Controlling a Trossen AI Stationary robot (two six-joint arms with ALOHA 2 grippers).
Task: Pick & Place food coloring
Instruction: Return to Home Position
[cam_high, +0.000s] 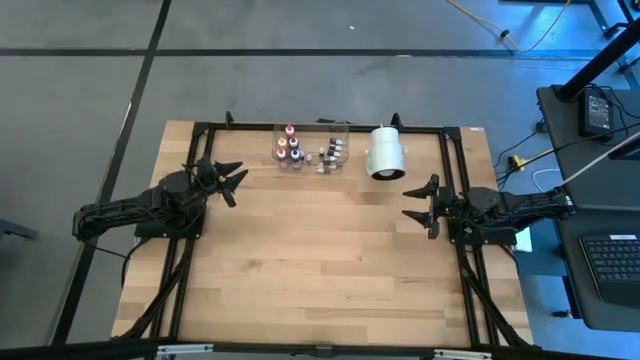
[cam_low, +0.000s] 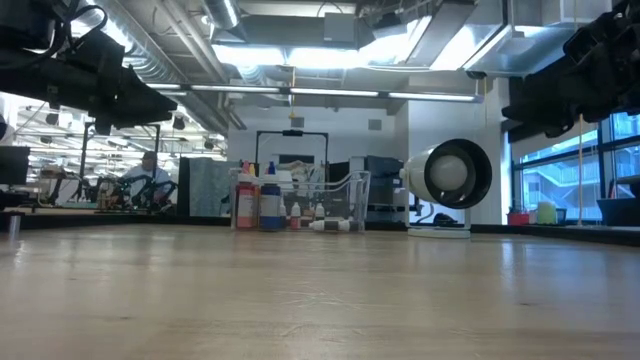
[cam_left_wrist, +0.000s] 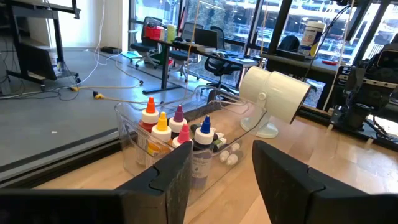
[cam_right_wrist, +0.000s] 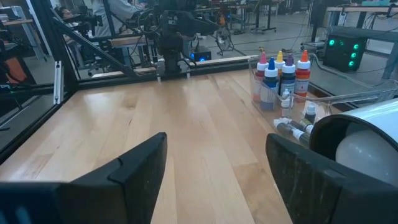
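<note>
While the left gripper (cam_high: 236, 184) hovers open, the food coloring (cam_high: 289, 149) stands well apart.

A pale butcher-block table (cam_high: 320, 260) is carrying two objects inside a black metal frame (cam_high: 250, 126). A clear plastic bin (cam_high: 311, 150), holding the food coloring bottles (cam_high: 288, 148), is standing on the planks. One frame rail is running just behind the bin, and others are reaching forward well to either side of it. A white cylinder (cam_high: 386, 153) is lying sideways on its small stand just beside the bin, toward the right arm's side, its round dark face turning away from the rail.
</note>
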